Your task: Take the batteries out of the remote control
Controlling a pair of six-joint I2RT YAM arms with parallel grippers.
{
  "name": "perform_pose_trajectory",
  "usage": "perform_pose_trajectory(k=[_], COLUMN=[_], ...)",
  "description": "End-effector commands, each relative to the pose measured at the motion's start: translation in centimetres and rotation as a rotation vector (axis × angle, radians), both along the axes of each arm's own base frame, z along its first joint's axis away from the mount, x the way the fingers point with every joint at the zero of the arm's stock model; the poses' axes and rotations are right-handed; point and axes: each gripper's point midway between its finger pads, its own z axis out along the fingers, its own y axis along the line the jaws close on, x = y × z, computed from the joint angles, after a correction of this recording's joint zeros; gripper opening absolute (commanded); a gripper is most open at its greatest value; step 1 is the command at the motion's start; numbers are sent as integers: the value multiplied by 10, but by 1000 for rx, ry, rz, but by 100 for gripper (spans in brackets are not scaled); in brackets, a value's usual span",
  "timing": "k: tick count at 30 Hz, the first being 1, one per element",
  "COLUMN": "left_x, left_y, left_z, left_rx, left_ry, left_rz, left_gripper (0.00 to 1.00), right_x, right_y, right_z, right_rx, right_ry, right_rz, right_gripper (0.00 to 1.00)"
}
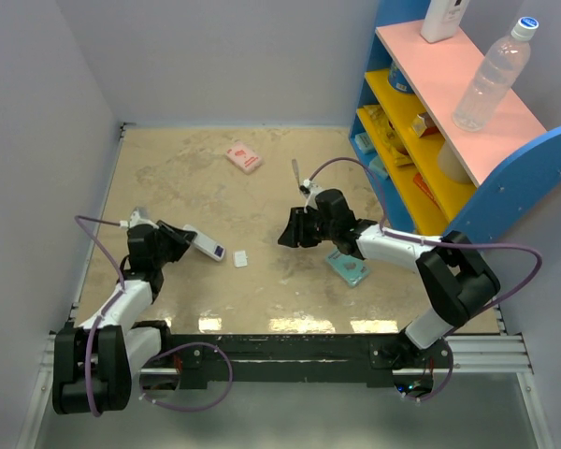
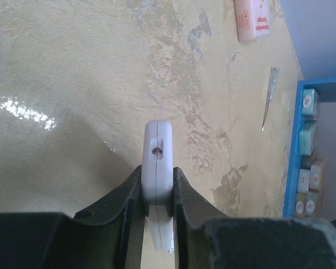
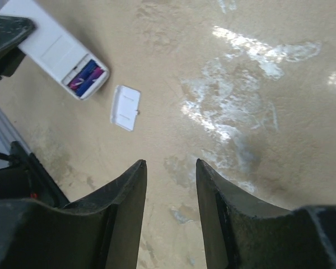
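The white remote control (image 1: 204,245) lies angled at the left of the table, and my left gripper (image 1: 180,239) is shut on its sides. The left wrist view shows its rounded end (image 2: 157,162) sticking out between the black fingers. In the right wrist view the remote control (image 3: 50,42) has its compartment uncovered, with blue and purple batteries (image 3: 85,75) inside. A small white cover (image 3: 125,107) lies loose on the table beside it (image 1: 240,257). My right gripper (image 3: 171,163) hangs open and empty above bare table, to the right of the cover (image 1: 286,234).
A teal flat box (image 1: 348,268) lies under the right arm. A pink packet (image 1: 243,156) and a thin stick (image 1: 295,171) lie farther back. The blue shelf unit (image 1: 467,112) with boxes and a bottle (image 1: 491,75) stands at the right.
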Motion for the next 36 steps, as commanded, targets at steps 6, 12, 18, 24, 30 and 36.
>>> perform_pose_trajectory(k=[6,12,18,24,30,36], left_x=[-33,-43,-57,-51,-34,-25], left_y=[9,16,22,10,-12,-20], left_z=[-40,-43,-36,-14,9,47], left_rx=[0,12,0,-7,52,145], left_ry=[180,248,319,294,185,37], left_rz=[74,124,188,97,-154,-293], left_gripper=[51,59,80,86,80,80], right_x=[45,71,111,159,206,247], right_y=[-35,-51,-71,-62,-61,-50], right_z=[23,33,37,43,19,-11], right_rx=[-225,-363,-555,-663,-699,-657], right_ry=[-183,-262,-310,-334,-297,-236], right_rz=[-140,-157,-194,-217,-290,-350], right_gripper=[45,45,47,48,46,44])
